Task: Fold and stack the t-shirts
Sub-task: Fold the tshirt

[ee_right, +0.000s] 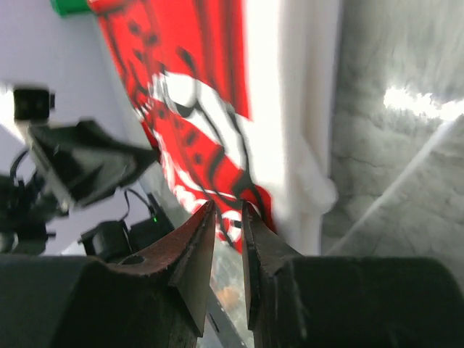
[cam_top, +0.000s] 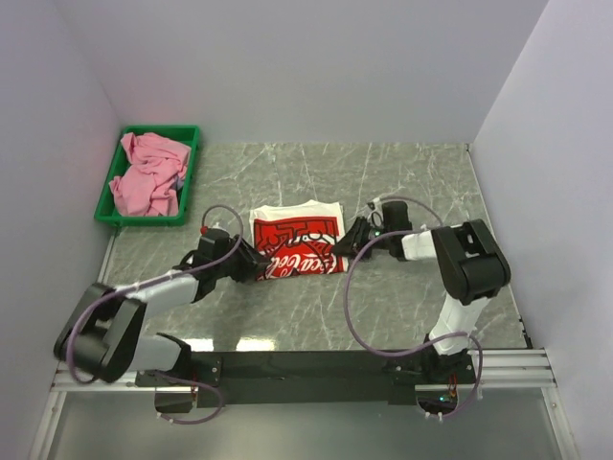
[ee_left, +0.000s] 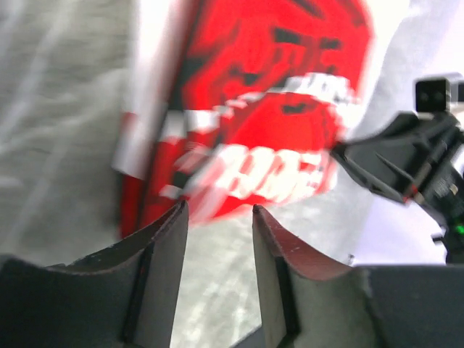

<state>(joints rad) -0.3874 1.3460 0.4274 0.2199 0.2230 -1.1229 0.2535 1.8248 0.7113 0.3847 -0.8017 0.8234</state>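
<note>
White tee (cam_top: 297, 240): lrg, folded to a rough rectangle, lying flat approx. mid-desk (cam_top: 402, 182), print side up. Red graphic w/ white script covers most of the visible face; a plain white band runs along the far edge (wrist views show the same print but blurred). Pink tee (cam_top: 148, 174): plain, unfolded, bunched in a crumpled heap inside the green tray (cam_top: 188, 172) at the far-left corner, well apart from the white one.
</note>
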